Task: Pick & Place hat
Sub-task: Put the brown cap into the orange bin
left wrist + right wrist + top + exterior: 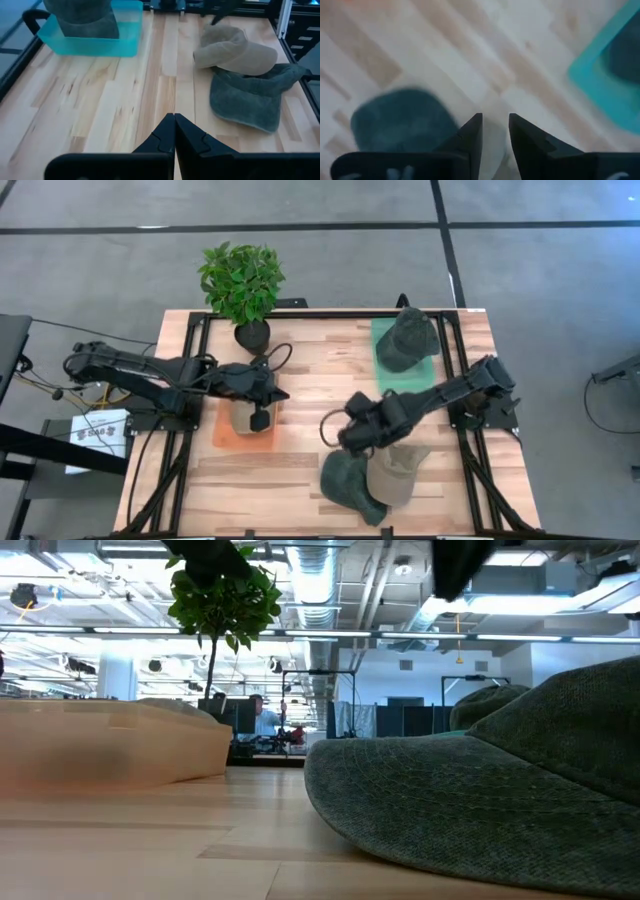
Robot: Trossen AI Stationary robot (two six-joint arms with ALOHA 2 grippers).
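Note:
A dark green cap (pixel 350 485) lies on the table near its near edge, with a tan cap (pixel 398 472) leaning over its right side. In the low view the green cap (pixel 500 800) fills the right half. Another dark green cap (pixel 408 338) sits in a teal tray (pixel 385 375) at the far right. A tan hat (pixel 240 418) lies in an orange tray (pixel 228 435) on the left. My right gripper (pixel 340 442) (pixel 495 127) is moving well above the table, open by a narrow gap. My left gripper (pixel 260 418) (pixel 174 127) is shut over the orange tray.
A potted plant (pixel 243 285) stands at the table's far edge, left of centre. Black frame rails (pixel 455 370) run along both sides of the table. Bare wood (pixel 320 370) lies between the two trays.

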